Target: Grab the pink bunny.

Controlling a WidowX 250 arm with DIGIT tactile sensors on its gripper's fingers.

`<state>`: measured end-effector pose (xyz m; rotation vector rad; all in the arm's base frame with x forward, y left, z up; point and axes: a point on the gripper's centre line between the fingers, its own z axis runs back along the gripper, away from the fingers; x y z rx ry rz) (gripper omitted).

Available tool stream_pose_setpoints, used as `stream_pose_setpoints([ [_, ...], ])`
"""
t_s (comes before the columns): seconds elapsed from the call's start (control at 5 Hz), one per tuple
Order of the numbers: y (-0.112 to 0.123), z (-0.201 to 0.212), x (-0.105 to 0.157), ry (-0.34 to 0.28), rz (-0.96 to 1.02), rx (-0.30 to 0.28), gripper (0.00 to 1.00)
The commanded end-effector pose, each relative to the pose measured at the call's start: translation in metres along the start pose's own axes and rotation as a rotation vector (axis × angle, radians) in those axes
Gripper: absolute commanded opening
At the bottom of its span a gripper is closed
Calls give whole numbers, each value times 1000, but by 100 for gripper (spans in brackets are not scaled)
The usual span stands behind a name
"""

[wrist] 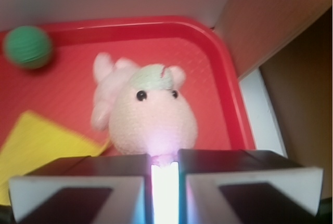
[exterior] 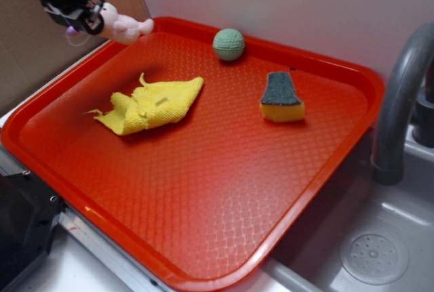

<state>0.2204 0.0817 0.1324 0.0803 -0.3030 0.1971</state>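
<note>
The tool point(exterior: 97, 19) is clenched on the pink bunny point(exterior: 125, 26), with the jaws nearly together and only a narrow bright slit between them in the wrist view. The bunny point(wrist: 148, 112) hangs from the tool tip, clear of the tray surface, above the far left corner of the red tray point(exterior: 203, 190). The grip appears to be on the head end of the toy; the exact contact point is hidden behind the jaws.

Below the tool and nearer the camera, a crumpled yellow cloth point(exterior: 152, 104) lies flat on the tray. A green ball point(exterior: 228, 44) rests near the tray's back rim, to the side of the tool and apart from the bunny. A sponge point(exterior: 281, 97) with a dark green top and yellow base lies to the right of the ball, well apart from the tool.

A grey faucet point(exterior: 400, 95) stands past the tray's right edge, over a sink point(exterior: 373, 255).
</note>
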Motion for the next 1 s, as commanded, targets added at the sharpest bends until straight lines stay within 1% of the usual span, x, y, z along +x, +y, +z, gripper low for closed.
stream_pose_setpoints([
  [0.0, -7, 54, 18, -12, 7, -46, 0],
  [0.2, -27, 70, 19, -3, -20, -39, 0],
  [0.4, -46, 81, 21, 19, -48, -69, 0],
  [0.6, -65, 91, 19, 59, -29, -94, 0],
  [0.8, -65, 92, 18, 81, -34, -109, 0],
])
